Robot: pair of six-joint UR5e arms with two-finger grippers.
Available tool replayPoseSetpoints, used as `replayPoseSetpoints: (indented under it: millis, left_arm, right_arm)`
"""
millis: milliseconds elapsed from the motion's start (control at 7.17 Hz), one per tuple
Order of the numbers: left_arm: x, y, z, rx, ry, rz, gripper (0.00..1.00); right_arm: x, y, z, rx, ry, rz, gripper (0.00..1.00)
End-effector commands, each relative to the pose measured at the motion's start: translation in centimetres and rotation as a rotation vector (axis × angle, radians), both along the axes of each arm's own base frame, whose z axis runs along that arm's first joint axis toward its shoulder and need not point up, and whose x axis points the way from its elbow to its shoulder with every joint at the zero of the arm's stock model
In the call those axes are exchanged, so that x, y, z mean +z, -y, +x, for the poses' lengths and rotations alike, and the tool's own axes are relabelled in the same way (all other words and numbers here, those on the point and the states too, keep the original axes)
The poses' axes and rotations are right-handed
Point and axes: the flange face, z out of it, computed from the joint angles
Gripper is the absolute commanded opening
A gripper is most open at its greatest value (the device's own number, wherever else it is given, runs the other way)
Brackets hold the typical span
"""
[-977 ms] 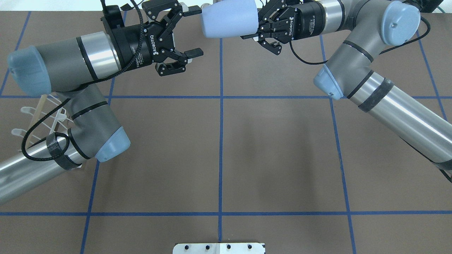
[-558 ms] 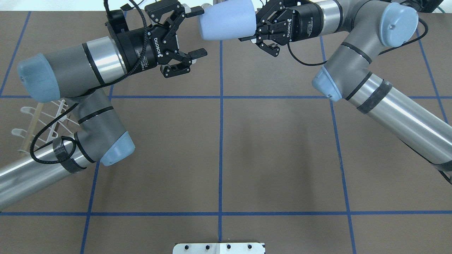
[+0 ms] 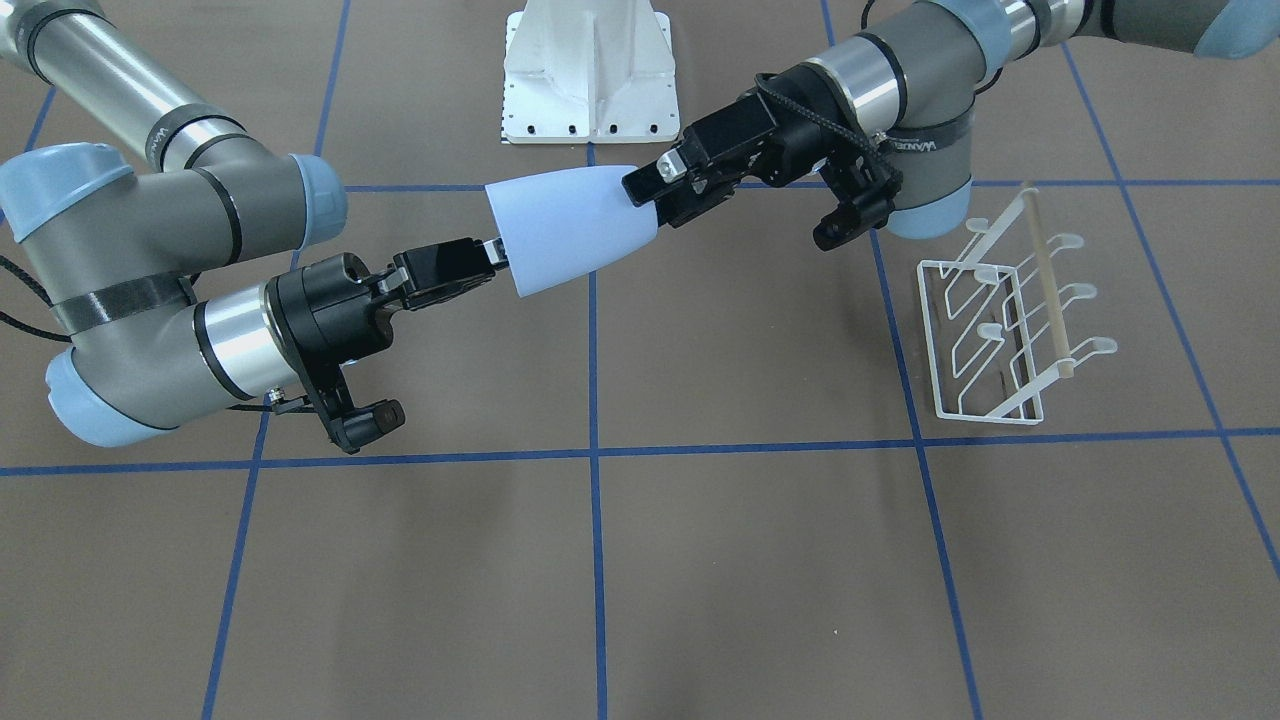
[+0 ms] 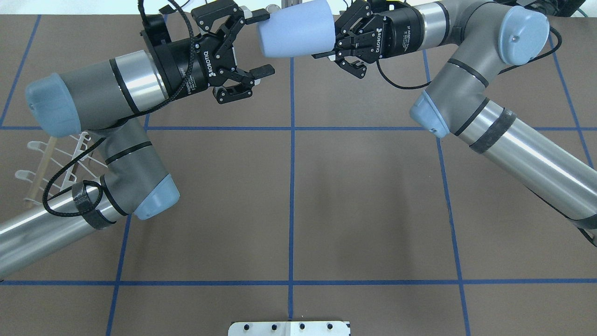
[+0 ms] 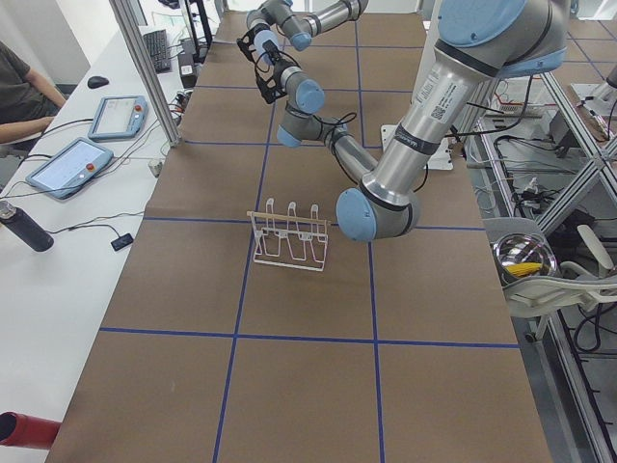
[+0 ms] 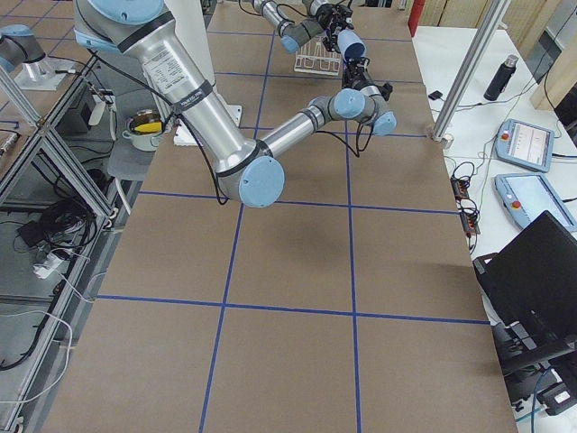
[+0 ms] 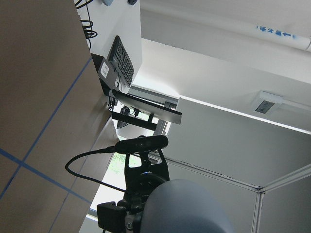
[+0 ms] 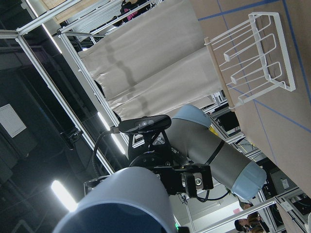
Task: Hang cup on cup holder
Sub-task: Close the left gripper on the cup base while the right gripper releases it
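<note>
The pale blue cup [image 3: 570,230] is held on its side in the air over the far middle of the table, also in the overhead view [image 4: 296,35]. My right gripper [image 3: 490,255] [image 4: 329,44] is shut on its wide rim. My left gripper [image 3: 655,195] [image 4: 263,43] is open, with its fingertips on either side of the cup's narrow bottom end. I cannot tell whether they touch it. The white wire cup holder [image 3: 985,340] stands on the table on my left, empty, and is half hidden under my left arm in the overhead view [image 4: 51,154].
The white robot pedestal [image 3: 590,70] sits at the table's near middle edge. Blue tape lines cross the brown tabletop. An operators' bench with tablets [image 5: 72,164] runs along the far side. The cup holder also shows in the right wrist view [image 8: 257,58].
My left gripper has moved right toward the cup, still open. My right gripper has carried the cup a little left, so its narrow end now lies between the left fingertips.
</note>
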Motion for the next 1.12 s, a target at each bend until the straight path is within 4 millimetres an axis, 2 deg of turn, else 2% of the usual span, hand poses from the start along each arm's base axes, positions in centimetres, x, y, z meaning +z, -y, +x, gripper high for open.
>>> replayPoseSetpoints:
  millis: [0,140,279,419,698,837,977]
  left_arm:
    - [0.0,-0.1,0.1,0.005,-0.007,0.0,0.93]
    - [0.0,-0.2,0.1,0.007,-0.008,0.001,0.7]
    - [-0.1,-0.6,0.6,0.017,-0.009,0.002,0.14]
    - [0.3,-1.0,0.7,0.024,-0.024,0.014,0.0]
    - [0.6,-1.1,0.6,0.024,-0.023,0.013,0.0]
    - [0.7,-1.1,0.4,0.022,-0.024,0.014,0.0]
    - [2.0,-1.4,-0.4,0.018,-0.028,0.021,0.0]
  right_arm:
    - [0.0,-0.3,-0.4,-0.005,0.002,0.004,0.0]
    - [-0.2,-0.4,-0.4,-0.008,0.004,0.004,0.0]
    - [-0.3,-0.4,-0.7,-0.011,0.003,0.003,0.28]
    - [0.0,-0.5,-0.8,-0.011,0.001,0.003,0.99]
    - [0.3,-0.5,-0.6,-0.01,-0.001,0.0,1.0]
    - [0.7,0.0,0.8,0.011,-0.003,0.011,1.0]
    - [1.8,0.5,3.6,0.068,-0.027,0.055,1.0]
